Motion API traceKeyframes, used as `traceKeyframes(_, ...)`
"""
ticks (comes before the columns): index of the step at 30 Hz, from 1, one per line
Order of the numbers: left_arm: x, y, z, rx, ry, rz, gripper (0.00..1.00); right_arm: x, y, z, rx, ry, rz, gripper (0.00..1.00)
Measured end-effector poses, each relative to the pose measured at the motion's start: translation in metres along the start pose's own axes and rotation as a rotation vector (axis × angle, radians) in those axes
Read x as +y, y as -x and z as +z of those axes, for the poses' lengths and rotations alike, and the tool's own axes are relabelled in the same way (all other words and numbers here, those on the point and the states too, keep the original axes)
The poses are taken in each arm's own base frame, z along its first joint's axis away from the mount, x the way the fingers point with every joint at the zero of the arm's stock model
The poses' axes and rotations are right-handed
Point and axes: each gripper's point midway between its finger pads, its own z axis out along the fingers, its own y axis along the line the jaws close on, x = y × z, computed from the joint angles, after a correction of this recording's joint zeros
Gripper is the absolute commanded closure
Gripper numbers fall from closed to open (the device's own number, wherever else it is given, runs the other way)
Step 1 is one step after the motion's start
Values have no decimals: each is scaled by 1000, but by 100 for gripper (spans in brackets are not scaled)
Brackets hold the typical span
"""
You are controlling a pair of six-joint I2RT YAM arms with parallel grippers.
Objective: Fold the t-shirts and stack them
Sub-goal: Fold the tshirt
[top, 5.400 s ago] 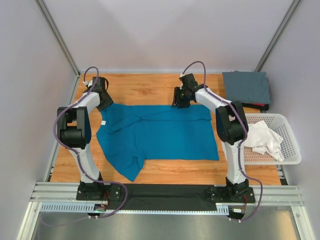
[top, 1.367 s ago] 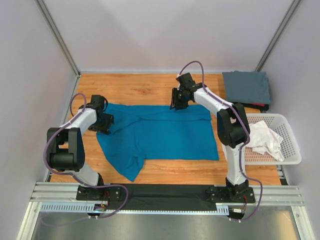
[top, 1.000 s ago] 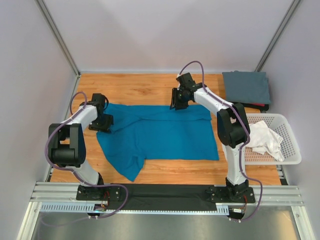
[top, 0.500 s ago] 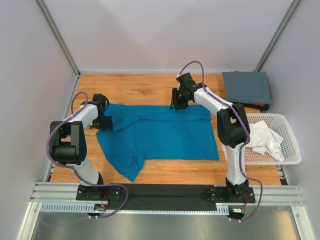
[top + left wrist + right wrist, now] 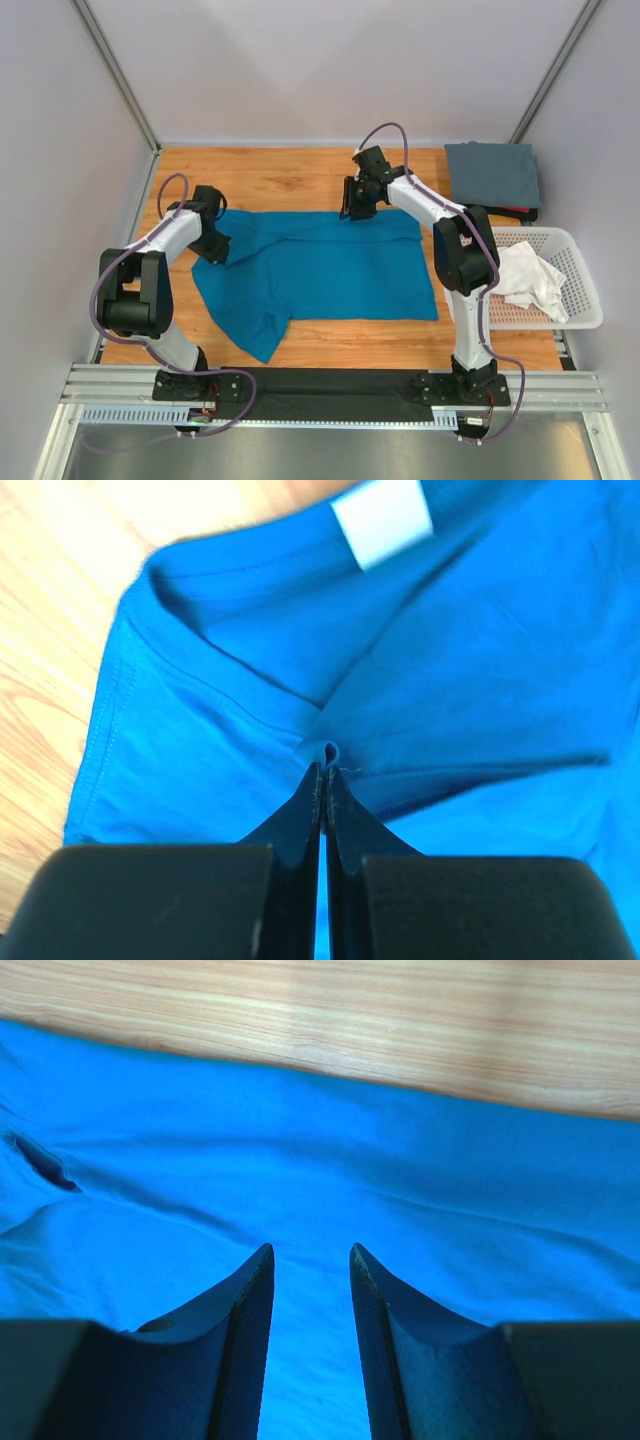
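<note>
Your left gripper [image 5: 323, 772] is pinched on a fold of the teal t-shirt [image 5: 330, 270], spread mid-table; your right gripper [image 5: 308, 1255] hangs, jaws apart, over its far edge. The grey t-shirt [image 5: 492, 174] lies in the far right corner of the table [image 5: 290, 180], the white t-shirt [image 5: 520, 275] in the basket [image 5: 586, 292]

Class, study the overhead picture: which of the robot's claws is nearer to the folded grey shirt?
Right. The right claw hangs over the far edge of the blue shirt, left of the grey shirt; the left claw pinches the blue shirt at its opposite end, farther left.
</note>
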Motion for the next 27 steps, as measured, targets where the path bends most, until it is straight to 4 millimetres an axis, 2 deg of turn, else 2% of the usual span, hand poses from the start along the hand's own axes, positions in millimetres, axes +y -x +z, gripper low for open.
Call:
traceKeyframes(5,-5,-1,-8,-37,-17,88,100,-3,-4,6,15,-8,10,62)
traceKeyframes(14,-11,8,-28,-105,-64,95,100,-10,-13,17,45,-25,29,62)
traceKeyframes(27,-13,-13,-38,-99,-71,147,100,-10,-13,18,47,-27,30,63)
